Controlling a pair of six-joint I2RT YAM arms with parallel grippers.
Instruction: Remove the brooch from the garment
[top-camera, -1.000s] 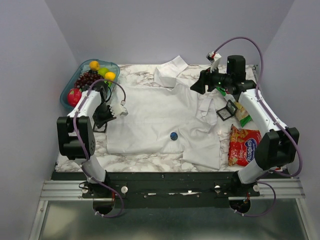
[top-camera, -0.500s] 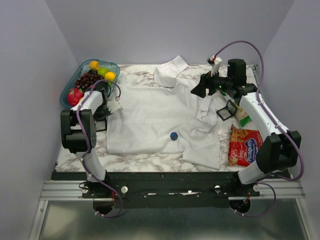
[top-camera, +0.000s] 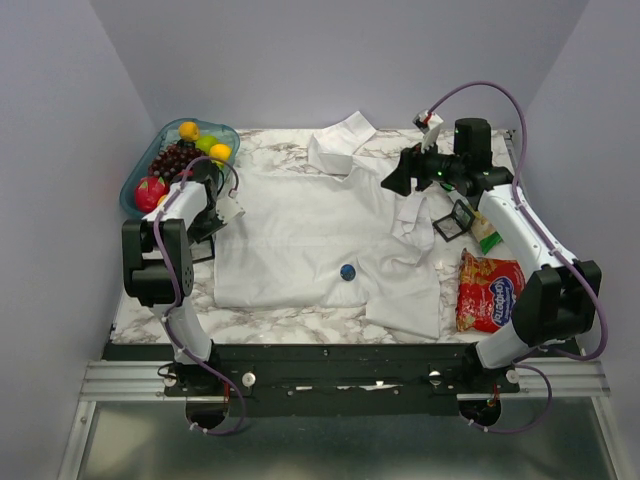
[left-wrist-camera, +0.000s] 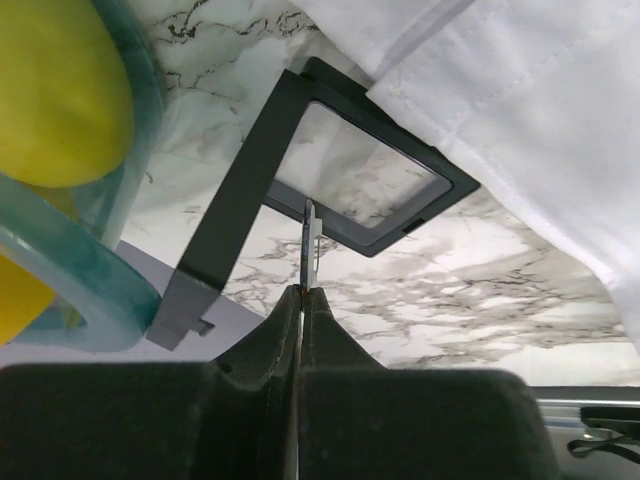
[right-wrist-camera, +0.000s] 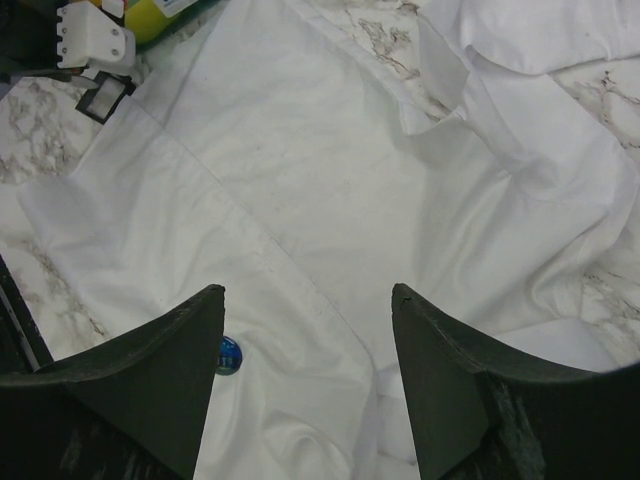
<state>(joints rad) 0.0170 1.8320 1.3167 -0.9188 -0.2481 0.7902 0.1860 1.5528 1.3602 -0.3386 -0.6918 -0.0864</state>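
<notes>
While the brooch (top-camera: 347, 271) is sitting on the garment (top-camera: 290, 220), toward its near hem, the shirt is lying spread across the table (top-camera: 260, 322). The right gripper (right-wrist-camera: 307, 295) is hovering above the cloth, jaws spread wide and grasping nothing. The left gripper (left-wrist-camera: 303, 295) is hanging clenched shut over a black frame (left-wrist-camera: 240, 200) beside the garment's edge.

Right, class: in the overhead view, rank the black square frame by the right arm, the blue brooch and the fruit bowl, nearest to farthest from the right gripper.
From the right gripper:
1. black square frame, just to its right.
2. brooch, on the garment, nearer the arm bases.
3. fruit bowl, far-left corner.
</notes>
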